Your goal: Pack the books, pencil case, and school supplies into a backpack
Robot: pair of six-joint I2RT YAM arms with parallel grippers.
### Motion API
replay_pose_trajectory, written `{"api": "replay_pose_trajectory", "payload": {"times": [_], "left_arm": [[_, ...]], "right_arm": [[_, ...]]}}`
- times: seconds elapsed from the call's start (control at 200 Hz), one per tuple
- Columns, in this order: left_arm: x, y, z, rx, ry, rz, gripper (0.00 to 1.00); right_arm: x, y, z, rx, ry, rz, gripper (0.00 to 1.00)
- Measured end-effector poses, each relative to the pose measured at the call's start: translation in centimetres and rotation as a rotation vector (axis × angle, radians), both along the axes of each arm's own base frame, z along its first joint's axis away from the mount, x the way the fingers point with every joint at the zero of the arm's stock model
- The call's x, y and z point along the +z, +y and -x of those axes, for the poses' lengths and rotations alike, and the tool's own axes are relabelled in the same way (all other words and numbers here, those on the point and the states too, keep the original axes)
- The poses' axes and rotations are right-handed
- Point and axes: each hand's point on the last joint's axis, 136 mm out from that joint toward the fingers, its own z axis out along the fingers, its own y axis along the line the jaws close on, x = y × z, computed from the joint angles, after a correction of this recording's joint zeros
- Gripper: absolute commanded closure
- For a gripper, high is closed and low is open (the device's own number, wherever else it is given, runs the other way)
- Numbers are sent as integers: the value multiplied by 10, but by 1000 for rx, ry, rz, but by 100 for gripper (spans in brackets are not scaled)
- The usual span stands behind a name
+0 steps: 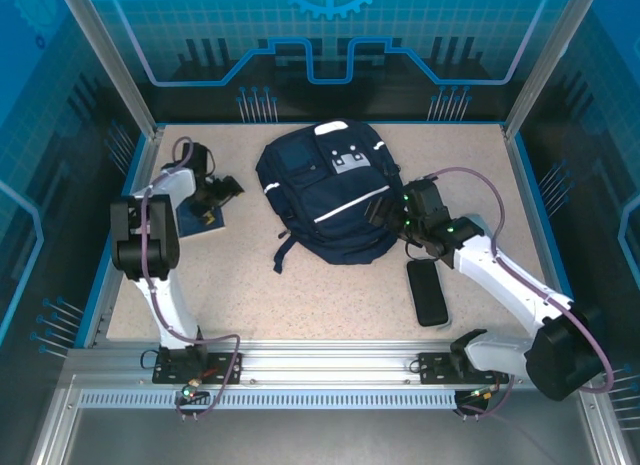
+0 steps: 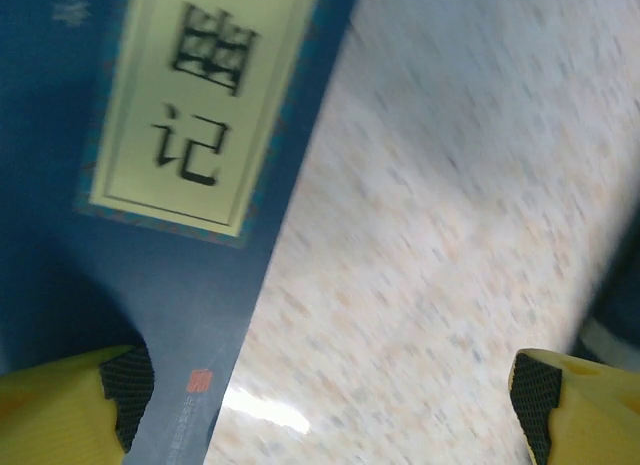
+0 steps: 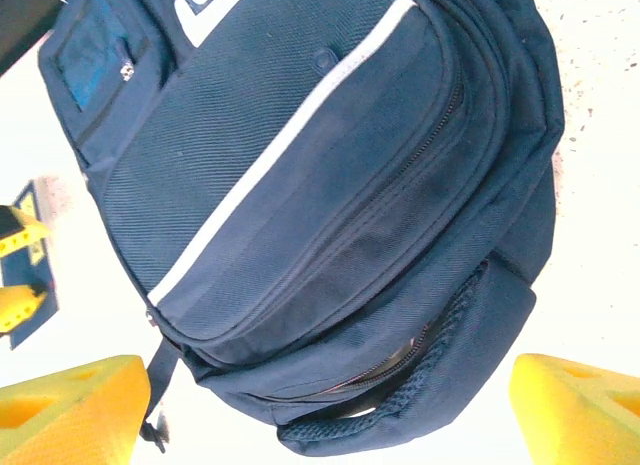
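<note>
Navy book [image 2: 180,315] lies flat at the desk's [image 2: 450,185] left, its pale yellow label [image 2: 205,105] ending in 记. The left gripper [image 2: 330,395] points down over its edge, fingers [image 2: 60,410] spread, empty. The right gripper [image 3: 330,405], fingers likewise spread, faces the backpack [image 3: 300,185] lying mid-desk, long axis near-to-far.

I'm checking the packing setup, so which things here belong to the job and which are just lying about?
For the job: navy backpack, navy book with yellow label, black oblong case, probably the pencil case.
Just there: speckled table, aluminium rail.
</note>
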Motion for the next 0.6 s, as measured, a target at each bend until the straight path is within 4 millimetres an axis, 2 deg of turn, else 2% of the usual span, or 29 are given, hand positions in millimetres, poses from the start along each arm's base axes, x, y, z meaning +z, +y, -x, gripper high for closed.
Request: {"api": "replay_pose_trajectory", "payload": {"times": [0.15,0.44,0.6], "left_arm": [[0,-42,28,-50,-3,28,6],[-4,-85,85,-95,-23,48,6],[-3,-113,113,-122,-37,78,6]], "right_arm": [[-6,1,10,8,7,0,7],[-14,18,22,69,27,9,7],[-30,33,25,108,71,37,7]]}}
